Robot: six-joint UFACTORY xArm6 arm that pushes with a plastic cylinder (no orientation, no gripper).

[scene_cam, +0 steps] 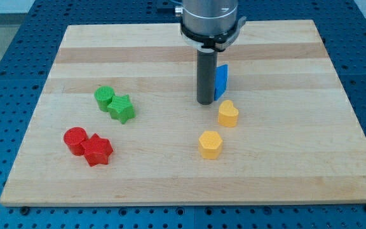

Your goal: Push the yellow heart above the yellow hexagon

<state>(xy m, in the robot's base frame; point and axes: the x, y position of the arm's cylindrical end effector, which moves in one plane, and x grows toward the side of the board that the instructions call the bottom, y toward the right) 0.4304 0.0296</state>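
The yellow heart (228,114) lies right of the board's middle. The yellow hexagon (210,144) lies just below it and a little to the view's left, a small gap between them. My tip (204,102) rests on the board just up and left of the yellow heart, close to it but apart. A blue block (222,81) stands right beside the rod on its right, partly hidden by it; its shape is unclear.
A green cylinder (104,97) and a green star (121,109) touch at the left of the wooden board (284,165). A red cylinder (76,139) and a red star (97,151) touch lower left. Blue pegboard surrounds the board.
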